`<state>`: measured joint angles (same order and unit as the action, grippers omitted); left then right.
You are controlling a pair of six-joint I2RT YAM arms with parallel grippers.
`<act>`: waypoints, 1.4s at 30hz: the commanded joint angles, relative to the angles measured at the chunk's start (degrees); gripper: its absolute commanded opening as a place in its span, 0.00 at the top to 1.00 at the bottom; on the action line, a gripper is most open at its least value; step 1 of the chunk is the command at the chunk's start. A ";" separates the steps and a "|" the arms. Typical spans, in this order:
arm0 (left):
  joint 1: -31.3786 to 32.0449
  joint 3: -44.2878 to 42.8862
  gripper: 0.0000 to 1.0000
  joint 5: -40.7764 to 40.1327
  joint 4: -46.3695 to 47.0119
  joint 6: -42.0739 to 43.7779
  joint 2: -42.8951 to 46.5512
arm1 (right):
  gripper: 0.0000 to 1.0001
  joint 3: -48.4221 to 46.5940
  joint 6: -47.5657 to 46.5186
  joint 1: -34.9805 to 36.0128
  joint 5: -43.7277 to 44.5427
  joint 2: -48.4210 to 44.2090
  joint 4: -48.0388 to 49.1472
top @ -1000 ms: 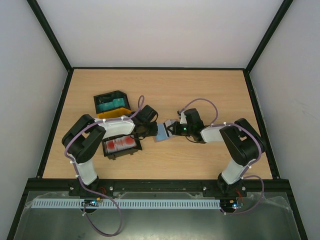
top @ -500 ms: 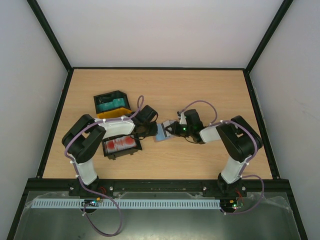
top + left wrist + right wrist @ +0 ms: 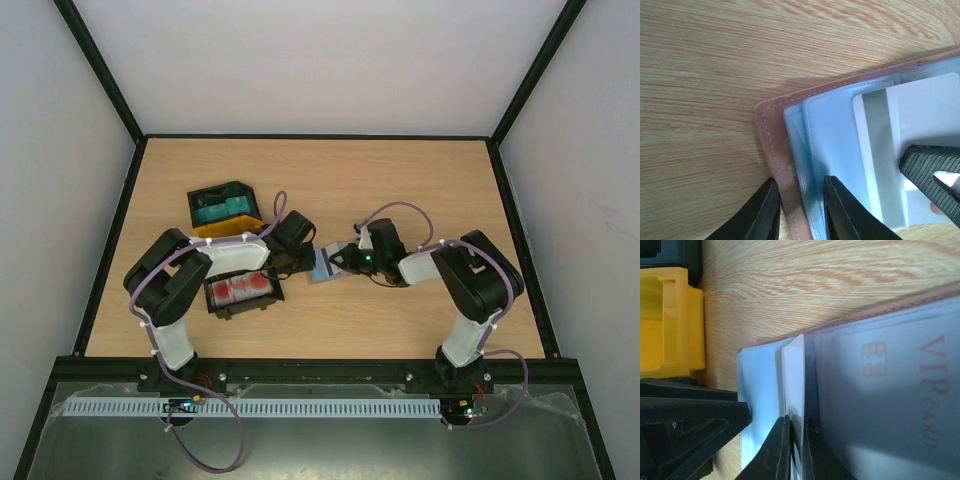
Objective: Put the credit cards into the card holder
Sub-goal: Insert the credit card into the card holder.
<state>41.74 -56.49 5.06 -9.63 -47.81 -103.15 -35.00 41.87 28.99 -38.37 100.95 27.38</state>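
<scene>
The card holder (image 3: 324,267) lies open on the table between the two arms. Its brown stitched edge (image 3: 771,150) and pale blue sleeves (image 3: 830,150) sit between the fingers of my left gripper (image 3: 799,212), which is partly open around that edge. My right gripper (image 3: 797,450) is shut on a whitish credit card (image 3: 795,375) that stands on edge among the sleeves. In the left wrist view this card (image 3: 880,145) shows a grey stripe and lies partly over the sleeves. Another card marked VIP (image 3: 890,385) sits inside a sleeve.
A black tray (image 3: 222,205) with teal cards stands at the back left, with a yellow tray (image 3: 228,229) just in front of it. Under the left arm is a second black tray (image 3: 243,292) holding a red-and-white card. The yellow tray (image 3: 670,325) is close to the holder.
My right gripper has hardly moved and still holds the whitish card over the holder. The left jaws have narrowed on the holder's edge.
</scene>
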 commanded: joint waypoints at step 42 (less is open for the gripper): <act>0.28 5.72 0.76 4.61 7.43 0.09 -3.12 | 0.47 -8.38 -2.89 7.13 28.89 -7.35 -32.04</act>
<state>41.74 -53.15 9.67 0.93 -48.01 -103.81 -42.96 39.40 36.14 -16.14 94.50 3.11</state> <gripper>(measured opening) 0.242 0.505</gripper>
